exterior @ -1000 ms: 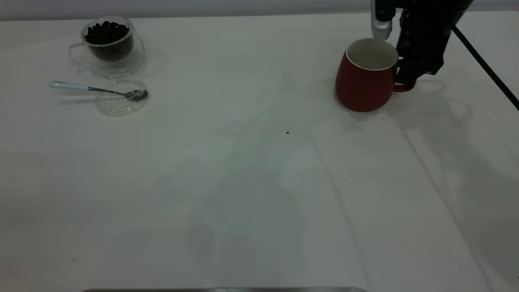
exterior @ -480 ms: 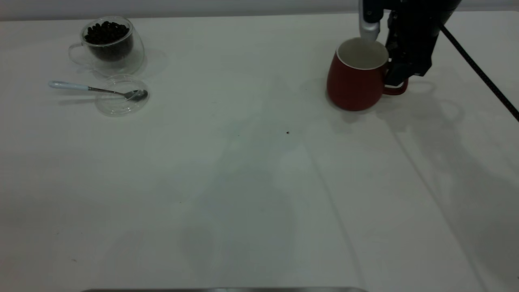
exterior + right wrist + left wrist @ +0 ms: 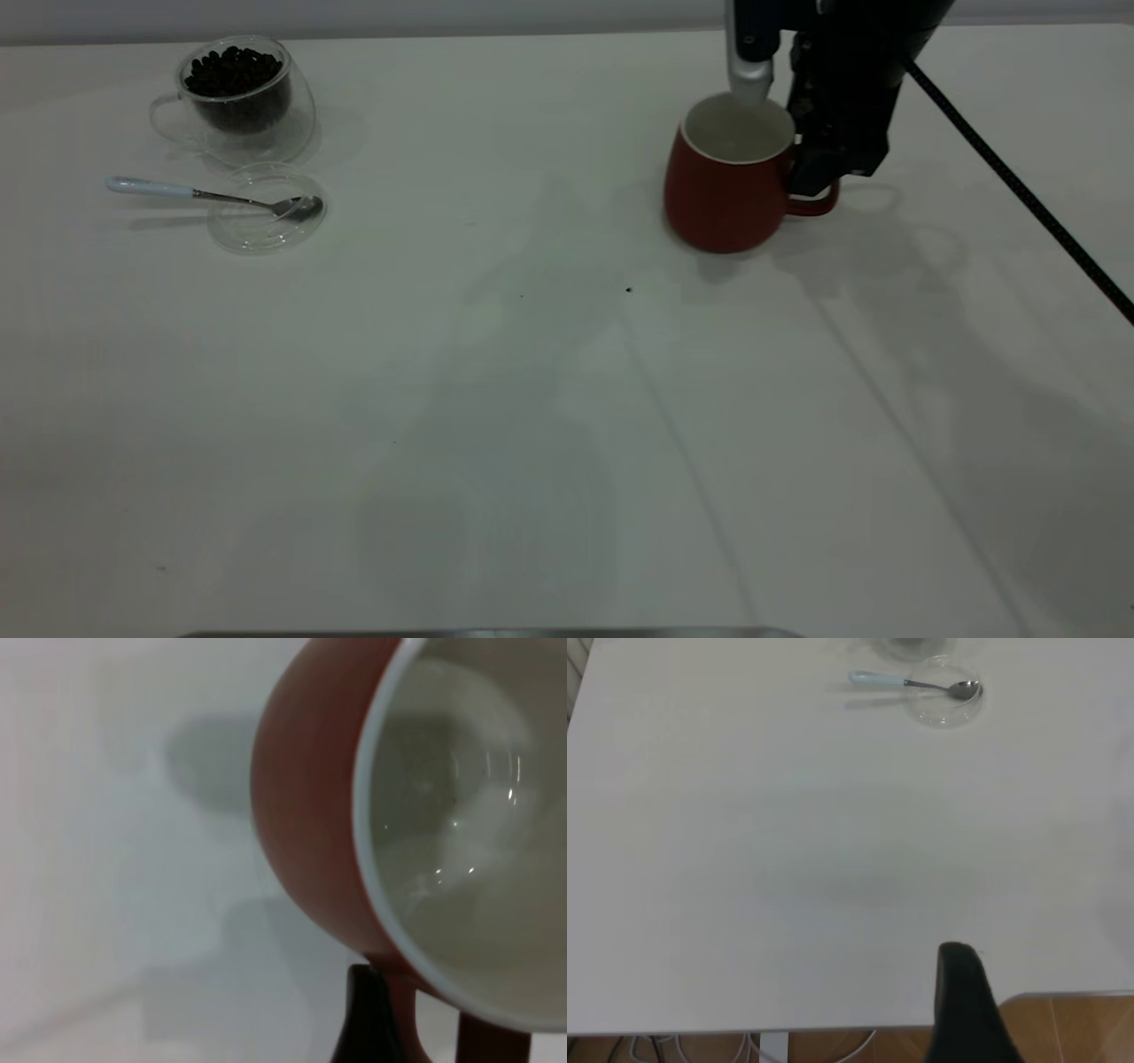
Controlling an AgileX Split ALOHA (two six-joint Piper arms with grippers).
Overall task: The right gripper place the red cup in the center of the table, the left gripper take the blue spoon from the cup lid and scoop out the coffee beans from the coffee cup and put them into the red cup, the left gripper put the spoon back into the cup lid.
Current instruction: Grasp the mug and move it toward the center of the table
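Note:
The red cup (image 3: 722, 199) hangs by its handle from my right gripper (image 3: 813, 177), which is shut on that handle right of the table's (image 3: 532, 399) middle. Its base is just off the tabletop or barely touching; I cannot tell which. In the right wrist view the red cup (image 3: 310, 815) fills the right half of the frame, white inside and empty, with my right gripper (image 3: 399, 1028) at its handle. The blue spoon (image 3: 213, 197) lies with its bowl in the cup lid (image 3: 266, 232) at far left. Behind them, the coffee cup (image 3: 239, 97) holds coffee beans (image 3: 232, 71). My left gripper (image 3: 966, 1010) is parked past the table's edge.
A tiny dark speck (image 3: 629, 289) lies on the table near the middle. The right arm's black cable (image 3: 1019, 186) slants down to the right edge. From the left wrist, the blue spoon (image 3: 912, 682) and cup lid (image 3: 943, 702) are seen far off.
My right gripper has carried the red cup to the left, toward the table's middle. The spoon, lid and coffee cup have not moved.

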